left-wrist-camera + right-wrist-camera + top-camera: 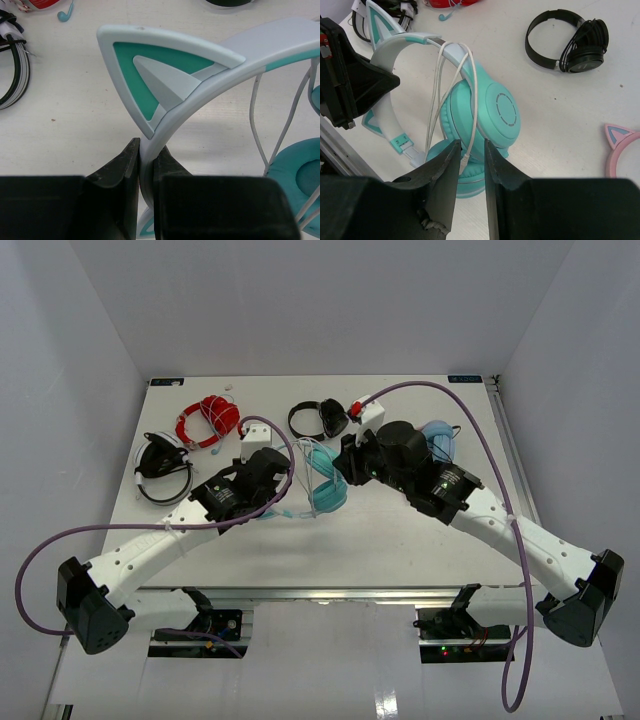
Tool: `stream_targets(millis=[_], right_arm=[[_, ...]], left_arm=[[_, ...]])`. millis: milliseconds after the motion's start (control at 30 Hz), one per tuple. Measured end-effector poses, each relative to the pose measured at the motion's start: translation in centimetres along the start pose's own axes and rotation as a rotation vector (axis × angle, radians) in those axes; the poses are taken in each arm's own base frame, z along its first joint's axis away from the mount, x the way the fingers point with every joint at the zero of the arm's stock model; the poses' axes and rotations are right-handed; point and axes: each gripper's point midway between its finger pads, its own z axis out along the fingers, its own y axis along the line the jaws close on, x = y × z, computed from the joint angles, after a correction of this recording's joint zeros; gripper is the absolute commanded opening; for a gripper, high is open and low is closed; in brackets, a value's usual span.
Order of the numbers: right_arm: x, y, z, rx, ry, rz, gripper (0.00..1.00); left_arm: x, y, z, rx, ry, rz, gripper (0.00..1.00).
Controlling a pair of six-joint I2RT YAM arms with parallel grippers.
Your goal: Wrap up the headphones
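Headphones (322,485): above the middle of the table (400,530) between the two arms, band up and cups low. The lower cup looks to hang clear of the surface.
Left gripper (146,150): clamped on the band just below one cat ear (150,75), bracing the set.
Right gripper (471,145): jaws a little apart, close in front of the cups. The cable's free end hangs in the gap, and I can't see either jaw pressing on it.
Cable (475,95): draped over the top of the band in several thin white strands that run down past the cups. The strands hang slack, not snug.
Done so far: from how it lies, the set is braced and the cable has gone over the band more than once.
Left to do: I'd say the loose turns want pulling in, the tail wants laying round or tucking, and then the set can be let go.
Stage: my guess is the later part, since the free end is already at the jaws. It isn't a tidy wrap yet.
Nearby: a black pair (570,45), a pink pair (620,145) and a red pair (205,420) lie apart from it, none touching.
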Motion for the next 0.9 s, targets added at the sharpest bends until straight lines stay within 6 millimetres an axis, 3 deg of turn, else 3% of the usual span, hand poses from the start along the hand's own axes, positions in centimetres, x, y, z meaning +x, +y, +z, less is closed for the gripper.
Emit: stream_targets(millis=[167,467,900], right_arm=[[0.3,-0.1,0.1,0.006,0.008,0.009,0.31],[2.6,-0.3,0.4,0.015,0.064,0.026,0.34],[3.6,0.1,0.7,0.008,0.078,0.039,0.34]], left_arm=[[0.0,0.0,0.0,0.001,0.0,0.0,0.0],[-0.1,-0.1,0.0,0.004,-0.004,-0.005,0.0],[-0.1,-0.3,0.1,0.007,-0.001,-0.01,0.0]])
